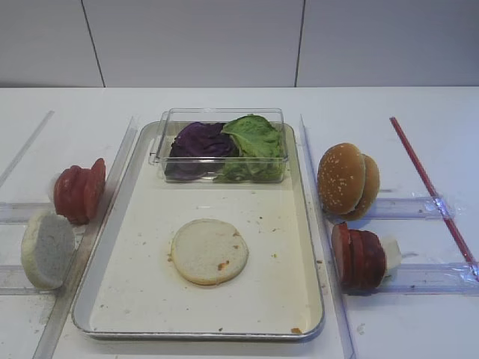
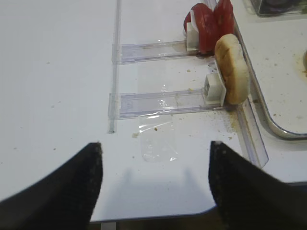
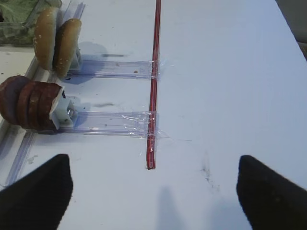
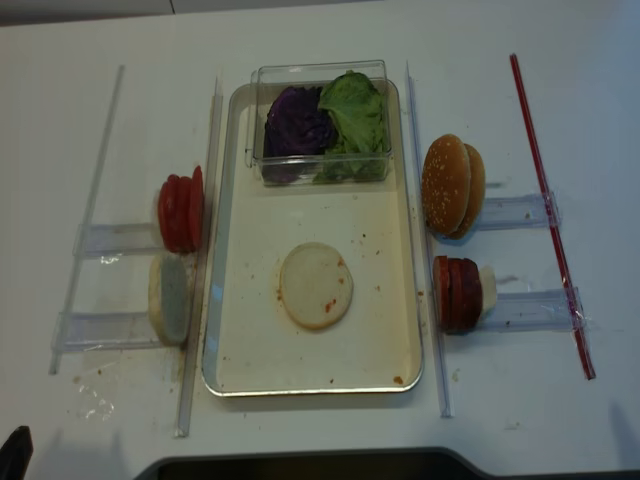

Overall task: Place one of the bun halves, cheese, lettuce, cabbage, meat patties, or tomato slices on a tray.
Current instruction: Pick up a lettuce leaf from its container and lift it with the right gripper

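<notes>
White tabletop (image 1: pixel 419 105), pale panelled wall (image 1: pixel 187 41) behind with thin dark seams, soft even light

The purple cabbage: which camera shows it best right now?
The realsense exterior high view: it looks straight down on the cabbage in the clear box, beside the lettuce. The other exterior high view shows it through the box's front wall. The left wrist view catches only a dark sliver at its top edge; the right wrist view shows none.

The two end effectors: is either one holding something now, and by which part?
Nothing is held. The right end effector and left end effector both stand open over bare table.
</notes>
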